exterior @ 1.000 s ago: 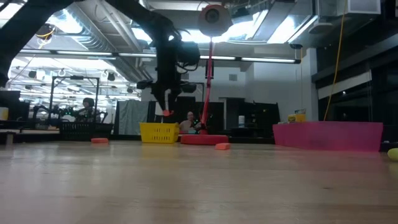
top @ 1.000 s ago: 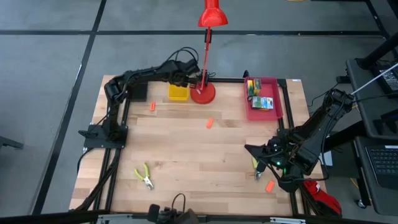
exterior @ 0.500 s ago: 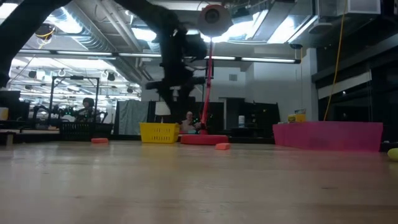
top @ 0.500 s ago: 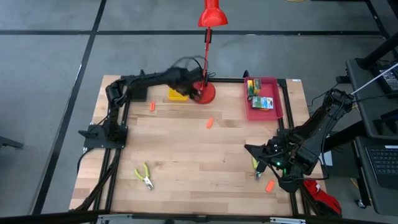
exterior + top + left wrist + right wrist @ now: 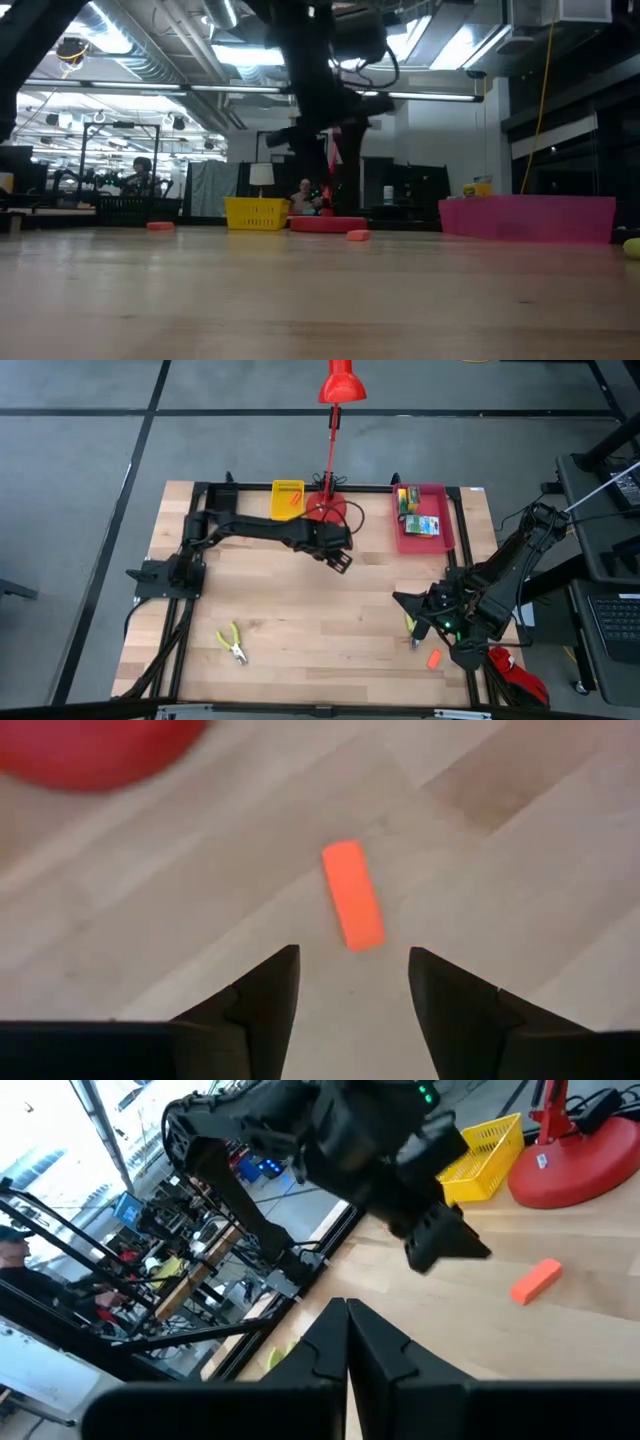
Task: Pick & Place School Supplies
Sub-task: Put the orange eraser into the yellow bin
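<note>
fingers of the left gripper [image 5: 350, 982] are standing spread apart, and the reason looks plain: an orange piece [image 5: 353, 895] is lying flat on the bare wood straight ahead of the gap, so the pincer is being lined up to straddle it. nothing is sitting between the fingers yet. in the high view the left gripper [image 5: 337, 556] is hanging over the middle of the table [image 5: 300, 620], just in front of the base of the red desk lamp [image 5: 325, 510], and it is covering the piece from above there. the left arm is reaching out long and low from its mount at the left edge, forearm running almost level across the boards, wrist tipped down toward the wood. in the low view the same piece [image 5: 357, 235] is resting on the table below the dark arm, not touched.

the right gripper [image 5: 347, 1330] is waiting with its fingers pressed together and holding nothing, folded in near the right front corner [image 5: 432, 622]. a second orange piece [image 5: 434, 658] is lying just beside it toward the front edge, and a third [image 5: 159, 226] is showing far off on the left in the low view.

the sorting looks partly done, judging by how things lie: crayon boxes [image 5: 420, 520] are already lying in the pink tray [image 5: 445, 525], something orange is showing inside the yellow tray [image 5: 287, 500], and a pair of pliers [image 5: 231, 643] with lime-green handles is lying loose near the front left, well apart from both grippers.
</note>
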`<action>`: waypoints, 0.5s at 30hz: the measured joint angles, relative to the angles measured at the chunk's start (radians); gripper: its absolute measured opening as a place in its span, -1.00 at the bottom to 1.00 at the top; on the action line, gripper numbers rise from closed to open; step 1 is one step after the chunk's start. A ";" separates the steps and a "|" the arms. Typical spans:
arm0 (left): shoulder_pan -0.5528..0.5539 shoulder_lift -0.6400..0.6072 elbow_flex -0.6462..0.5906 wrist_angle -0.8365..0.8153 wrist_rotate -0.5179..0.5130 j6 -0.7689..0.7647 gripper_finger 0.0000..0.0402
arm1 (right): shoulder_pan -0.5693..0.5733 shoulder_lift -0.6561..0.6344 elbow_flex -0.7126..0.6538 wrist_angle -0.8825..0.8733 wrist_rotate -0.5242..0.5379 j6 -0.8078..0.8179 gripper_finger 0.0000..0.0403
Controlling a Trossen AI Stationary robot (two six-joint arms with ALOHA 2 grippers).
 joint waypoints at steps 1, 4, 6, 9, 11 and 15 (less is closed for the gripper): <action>-0.005 0.010 0.000 0.004 0.001 -0.016 -0.05 | 0.000 0.000 0.000 0.009 0.001 -0.006 -0.97; -0.010 0.036 0.000 0.005 0.000 -0.062 0.02 | 0.001 0.000 0.000 0.052 -0.001 -0.045 -0.97; -0.010 0.052 0.000 0.007 0.000 -0.073 0.07 | 0.002 0.000 0.000 0.096 -0.001 -0.086 -0.97; -0.010 0.083 0.000 0.051 0.000 -0.079 0.11 | 0.002 0.000 0.000 0.156 0.000 -0.150 -0.97; -0.009 0.099 0.000 0.083 -0.001 -0.086 0.13 | 0.002 0.000 0.000 0.190 0.000 -0.186 -0.97; -0.007 0.123 0.000 0.126 -0.001 -0.087 0.13 | 0.003 0.000 0.000 0.245 -0.001 -0.243 -0.97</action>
